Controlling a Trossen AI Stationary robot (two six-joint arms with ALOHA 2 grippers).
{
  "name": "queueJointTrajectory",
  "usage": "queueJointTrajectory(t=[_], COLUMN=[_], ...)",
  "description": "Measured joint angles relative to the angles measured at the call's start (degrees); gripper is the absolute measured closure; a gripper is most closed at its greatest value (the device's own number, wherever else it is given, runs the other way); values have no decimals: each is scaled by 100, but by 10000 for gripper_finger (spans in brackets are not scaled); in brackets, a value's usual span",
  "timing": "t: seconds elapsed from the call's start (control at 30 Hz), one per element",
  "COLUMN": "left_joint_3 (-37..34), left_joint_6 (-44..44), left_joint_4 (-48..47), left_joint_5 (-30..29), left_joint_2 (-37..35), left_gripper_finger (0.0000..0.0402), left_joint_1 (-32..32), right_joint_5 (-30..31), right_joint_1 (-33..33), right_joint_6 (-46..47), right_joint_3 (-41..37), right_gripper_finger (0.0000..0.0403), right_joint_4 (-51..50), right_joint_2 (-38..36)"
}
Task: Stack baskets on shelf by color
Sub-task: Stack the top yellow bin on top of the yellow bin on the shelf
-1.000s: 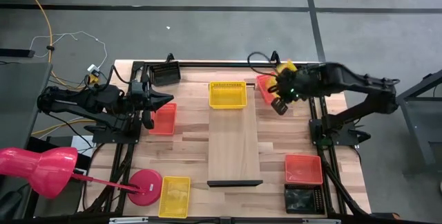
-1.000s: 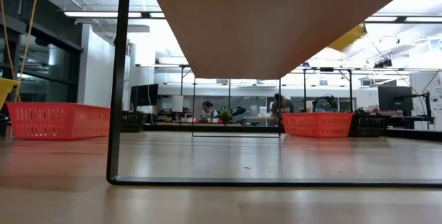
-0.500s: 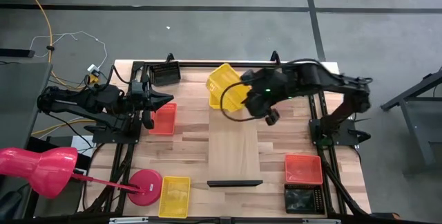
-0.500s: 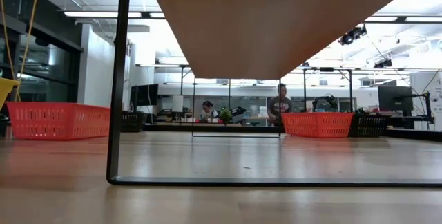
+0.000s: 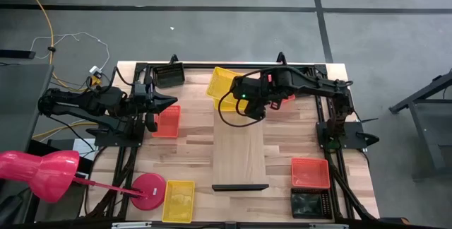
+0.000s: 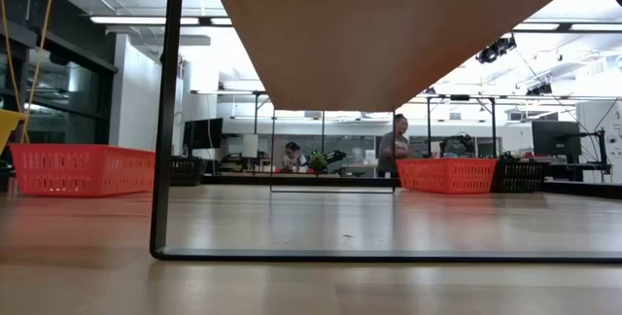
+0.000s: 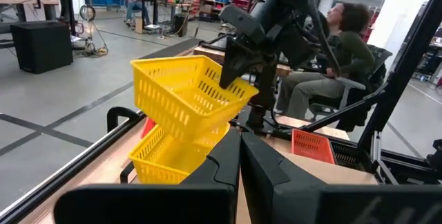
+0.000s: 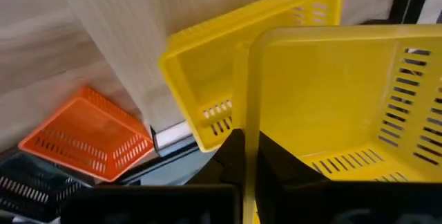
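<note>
at the near edge of the table (image 5: 282, 141) in the high view, at about 7 o'clock, a yellow basket (image 5: 178, 201) lies beside the round pink lamp base (image 5: 148, 190); at 5 o'clock a black basket (image 5: 311, 204) sits just nearer than a red-orange basket (image 5: 311, 173); the shelf (image 5: 239, 148) runs up the middle of the table, its dark lip (image 5: 240, 186) at the near 6 o'clock end; at 9 o'clock the left gripper (image 5: 166, 104) rests with its fingers pressed together on nothing, just beside another red-orange basket (image 5: 167, 122); toward 12 o'clock the right gripper (image 5: 244, 96) is clenched on the rim of a lifted yellow basket (image 7: 190, 92), tilted in the air above the far end of the shelf; directly under it a second yellow basket (image 7: 169, 156) lies on the far end of the shelf; the right wrist view shows the held rim (image 8: 246, 92) between its dark fingers (image 8: 231, 156), with the lower yellow one behind; at 11 o'clock a second black basket (image 5: 169, 75) sits in the far corner; in the low view, a person (image 6: 393, 147) stands in the room beyond the table.
</note>
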Motion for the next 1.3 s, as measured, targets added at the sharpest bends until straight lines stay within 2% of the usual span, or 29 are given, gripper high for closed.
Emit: queueJointTrajectory(t=[0.5, 0.87, 1.13, 1.3], left_joint_3=[0, 0, 0, 0], left_joint_6=[-149, -150, -149, -142], left_joint_4=[0, 0, 0, 0], left_joint_5=[-11, -11, -11, -9], left_joint_2=[-1, 0, -2, 0], left_gripper_finger=[401, 401, 401, 401], left_joint_1=[-2, -1, 0, 0], right_joint_5=[80, -181, -521, -517], right_joint_1=[-130, -232, -228, -227], right_joint_6=[5, 670, 1161, 1470], right_joint_3=[-774, -783, -783, -783], right_gripper_finger=[403, 402, 380, 347], right_joint_4=[-30, 171, 200, 226], right_joint_2=[-2, -2, -2, -2])
